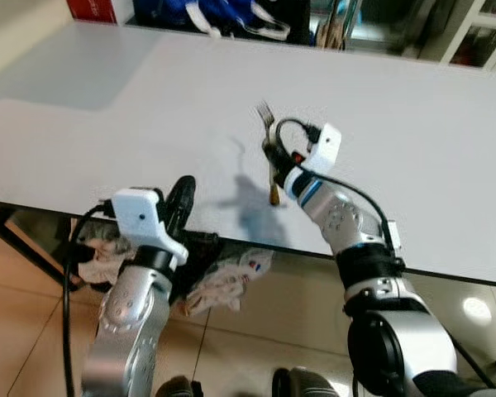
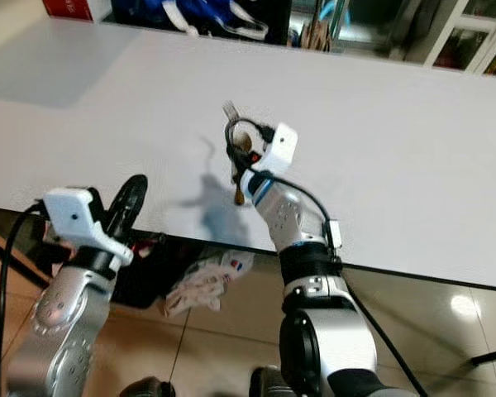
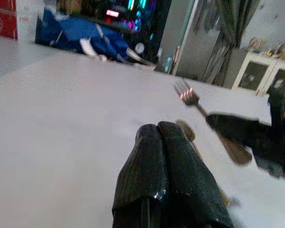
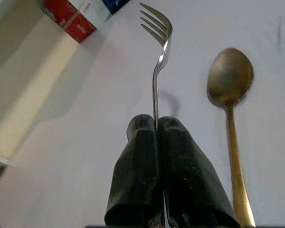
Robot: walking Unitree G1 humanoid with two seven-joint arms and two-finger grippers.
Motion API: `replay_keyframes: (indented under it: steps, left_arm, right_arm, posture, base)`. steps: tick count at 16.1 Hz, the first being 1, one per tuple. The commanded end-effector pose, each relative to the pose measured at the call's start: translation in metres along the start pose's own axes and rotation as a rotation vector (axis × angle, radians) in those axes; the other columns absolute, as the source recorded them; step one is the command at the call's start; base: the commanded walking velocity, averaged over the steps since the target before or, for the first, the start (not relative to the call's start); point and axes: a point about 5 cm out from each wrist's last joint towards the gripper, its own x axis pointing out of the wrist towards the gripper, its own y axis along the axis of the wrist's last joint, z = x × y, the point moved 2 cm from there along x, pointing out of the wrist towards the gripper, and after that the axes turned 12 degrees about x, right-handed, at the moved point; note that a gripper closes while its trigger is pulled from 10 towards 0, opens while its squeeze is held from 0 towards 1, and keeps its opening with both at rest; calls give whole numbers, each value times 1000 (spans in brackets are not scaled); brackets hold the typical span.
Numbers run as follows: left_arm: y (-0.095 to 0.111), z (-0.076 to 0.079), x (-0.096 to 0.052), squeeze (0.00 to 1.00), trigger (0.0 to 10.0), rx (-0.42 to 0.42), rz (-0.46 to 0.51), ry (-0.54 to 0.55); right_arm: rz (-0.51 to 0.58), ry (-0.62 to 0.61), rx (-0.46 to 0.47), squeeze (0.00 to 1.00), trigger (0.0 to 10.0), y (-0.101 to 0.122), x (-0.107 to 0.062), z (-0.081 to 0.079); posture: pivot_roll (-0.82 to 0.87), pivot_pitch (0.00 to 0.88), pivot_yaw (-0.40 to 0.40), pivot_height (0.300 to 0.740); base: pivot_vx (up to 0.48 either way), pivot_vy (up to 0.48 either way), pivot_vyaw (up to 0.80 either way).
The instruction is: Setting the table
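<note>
Left eye view: robot stands at the near edge of a long white surface (image 1: 413, 149), both arms raised over it.
Surface: bare around the arms; red box (image 1: 91, 8) and blue bag (image 1: 190, 12) at the far edge, well apart from the work.
Right arm: reaches out over the surface, clearly the arm doing the job.
Left arm: parked at the near edge, idle.
Right gripper (image 4: 156, 137): fingers pinched tight on the fork handle, no gap visible.
Left gripper (image 3: 164, 137): fingers pressed together, holding nothing, pointing across the surface toward the cutlery.
Fork (image 4: 157, 42): held by its handle, tines sticking out past the fingertips, away from the robot, lifted above the surface.
Spoon (image 4: 230, 80): lies flat on the surface just beside the fork, on the right gripper's side, bowl away from the robot.
Key relation: fork's long axis runs roughly parallel to the spoon's, both heads pointing the same way; spoon handle passes just beside the right fingers.
Next move (judgement): lower the fork straight down beside the spoon, keep it parallel, don't nudge the spoon.
Nearer arm: right, already on it.
</note>
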Motion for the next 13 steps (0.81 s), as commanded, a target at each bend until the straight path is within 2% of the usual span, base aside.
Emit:
replay_keyframes:
  steps: [1,5,7,11,13]
  left_arm:
    - [7,1,-4,0,10000,18,2,0]
    - [9,1,-15,0,10000,41,-37,-9]
    - [10,1,-16,0,10000,39,-44,-10]
    - [12,5,-15,0,10000,33,-50,-19]
    - [13,6,-14,0,10000,34,-50,-22]
  right_arm:
    - [53,30,20,0,10000,16,1,-4]
    - [106,-54,14,0,10000,38,-4,19]
    - [106,-57,17,0,10000,42,-6,23]
    - [46,26,83,0,10000,25,-7,19]
    - [44,16,96,0,10000,23,-5,20]
  posture:
    - [-41,245,-15,740]
    - [-33,291,-5,740]
    - [-39,303,-4,740]
    - [-34,297,-4,740]
    - [-31,295,-4,740]
  base:
    - [0,0,0]
    - [0,0,0]
    - [0,0,0]
    - [0,0,0]
    - [0,0,0]
